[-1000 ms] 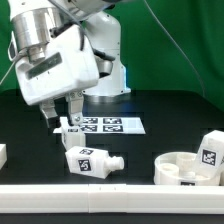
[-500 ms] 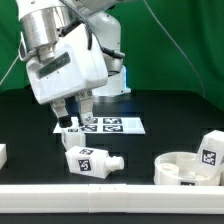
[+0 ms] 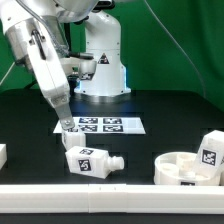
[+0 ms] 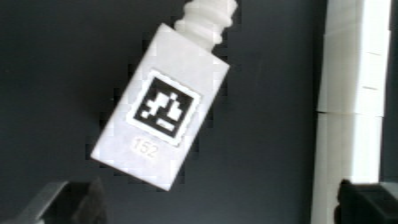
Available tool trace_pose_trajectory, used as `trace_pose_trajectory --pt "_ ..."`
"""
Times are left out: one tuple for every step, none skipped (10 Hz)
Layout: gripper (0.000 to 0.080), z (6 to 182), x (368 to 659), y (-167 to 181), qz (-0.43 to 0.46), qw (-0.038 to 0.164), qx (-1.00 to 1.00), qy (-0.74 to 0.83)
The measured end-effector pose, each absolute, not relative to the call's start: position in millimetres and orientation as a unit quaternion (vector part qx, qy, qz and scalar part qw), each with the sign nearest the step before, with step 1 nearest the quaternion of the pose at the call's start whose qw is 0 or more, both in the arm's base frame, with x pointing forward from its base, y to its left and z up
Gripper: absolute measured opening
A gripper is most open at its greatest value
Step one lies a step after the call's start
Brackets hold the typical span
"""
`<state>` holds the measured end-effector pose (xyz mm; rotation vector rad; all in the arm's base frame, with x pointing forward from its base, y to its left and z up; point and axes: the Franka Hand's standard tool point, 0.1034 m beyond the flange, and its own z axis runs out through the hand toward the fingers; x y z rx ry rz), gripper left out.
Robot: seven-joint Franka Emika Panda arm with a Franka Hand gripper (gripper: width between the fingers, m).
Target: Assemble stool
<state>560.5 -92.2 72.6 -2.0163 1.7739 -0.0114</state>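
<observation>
Wrist view: my gripper (image 4: 214, 205) wide open, nothing held; leg (image 4: 169, 105) lies flat on table (image 4: 54, 60) near my fingers (image 4: 71, 205), probably untouched. Exterior view: seat (image 3: 183, 168) well apart.

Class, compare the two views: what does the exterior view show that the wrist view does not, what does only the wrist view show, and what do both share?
Only the exterior view: the arm, the marker board, and the round seat with a second leg by it.
Only the wrist view: the tag on the lying leg, close enough to show its pattern, and the gripper's fingers wide apart, holding nothing.
Both: the lying leg with its peg, on the black table.
</observation>
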Motion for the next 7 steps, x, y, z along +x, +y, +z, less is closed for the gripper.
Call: trace_pose_trajectory --pt "0.0648 72.8 560.4 -93.3 -0.005 0.226 -0.731 0.644" --pt "0.0648 72.7 560.4 -93.3 -0.005 0.226 -0.731 0.644" --pt "0.0648 72.6 560.4 -93.4 -0.005 0.226 -0.731 0.644" --pt "0.0648 72.6 560.3 -93.4 -0.005 0.225 -0.731 0.644" --pt "0.0648 72.4 560.2 -93.7 -0.004 0.226 -0.731 0.644" --pt "0.0648 71.0 556.7 -91.0 0.018 0.249 -0.705 0.664" --pt "0.0648 70.0 553.6 -88.9 0.042 0.263 -0.685 0.678"
